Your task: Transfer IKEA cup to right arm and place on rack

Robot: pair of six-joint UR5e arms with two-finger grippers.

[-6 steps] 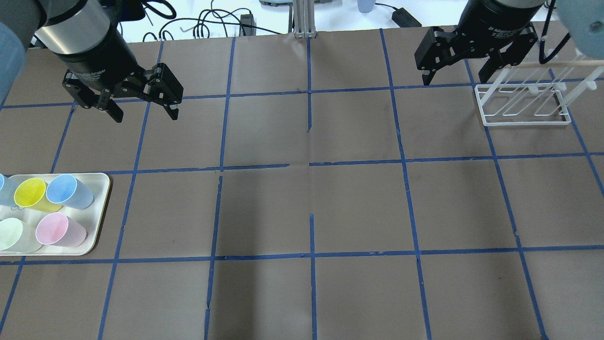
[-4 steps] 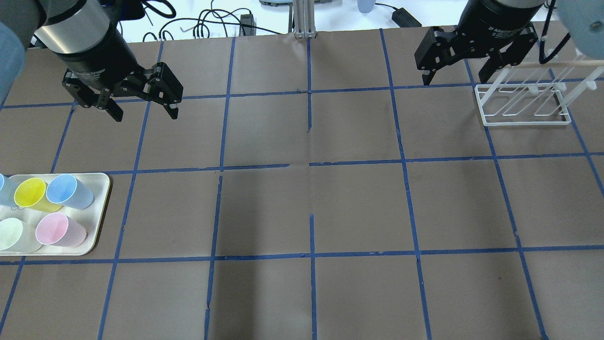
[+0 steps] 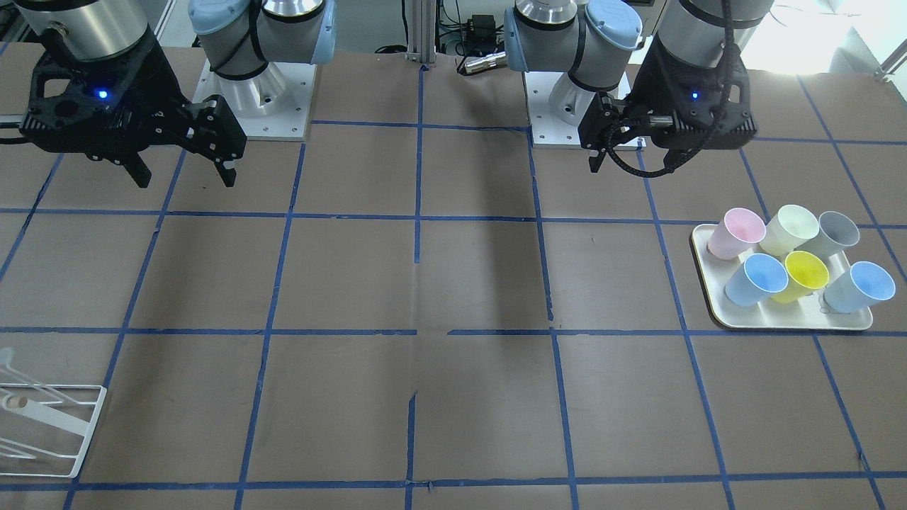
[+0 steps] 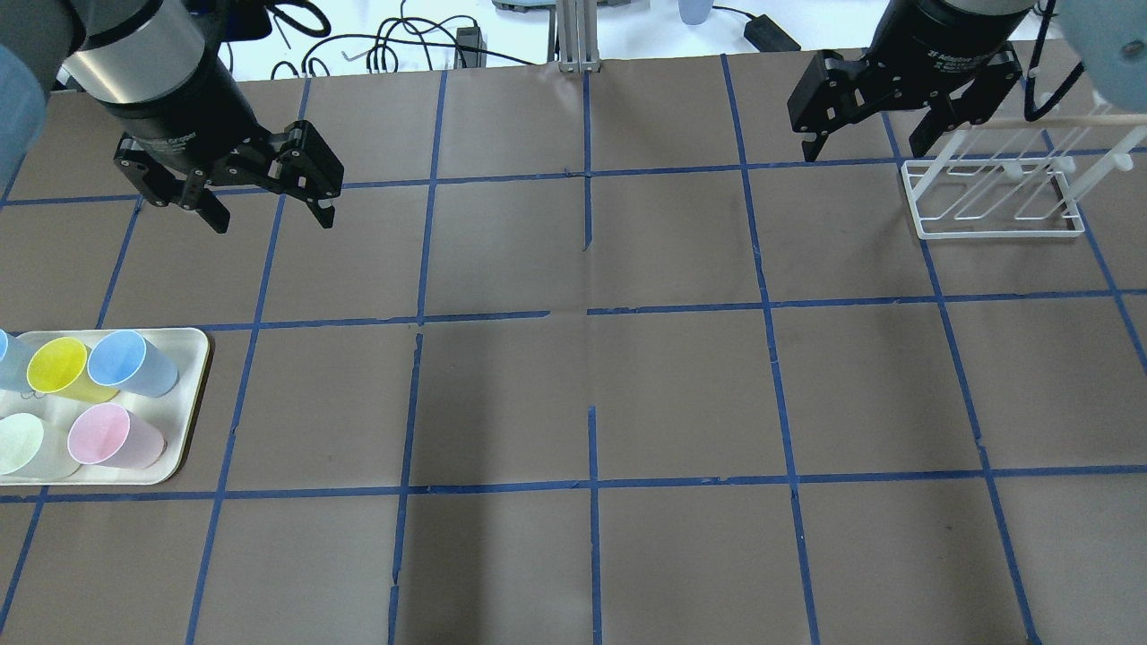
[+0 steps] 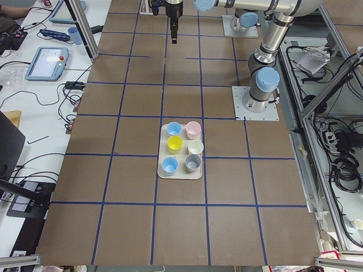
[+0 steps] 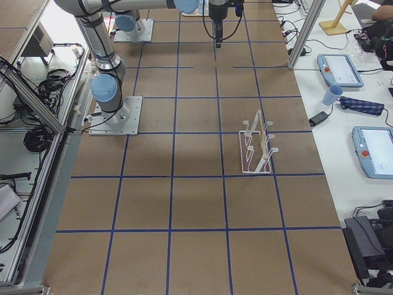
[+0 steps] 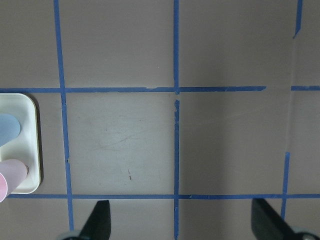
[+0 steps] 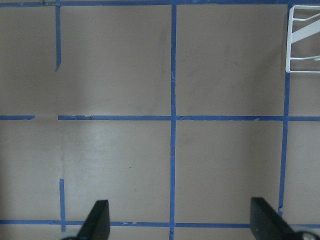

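The IKEA cup [image 3: 837,232], grey with a darker inside, stands at the back corner of the cream tray [image 3: 708,283] among several coloured cups; it also shows in the exterior left view [image 5: 193,164]. It is cut off in the overhead view. My left gripper [image 4: 273,218] is open and empty, hovering above the table beyond the tray [image 4: 193,394]. My right gripper [image 4: 866,150] is open and empty, hovering just left of the white wire rack [image 4: 995,202]. The rack stands bare [image 6: 256,147].
Pink [image 4: 112,434], yellow [image 4: 58,367], light blue [image 4: 121,358] and pale cream-green [image 4: 20,443] cups share the tray. Brown paper with a blue tape grid covers the table. Cables lie beyond the far edge [image 4: 394,45].
My left gripper has barely moved, still open. The right gripper, the cups and the rack have barely moved.
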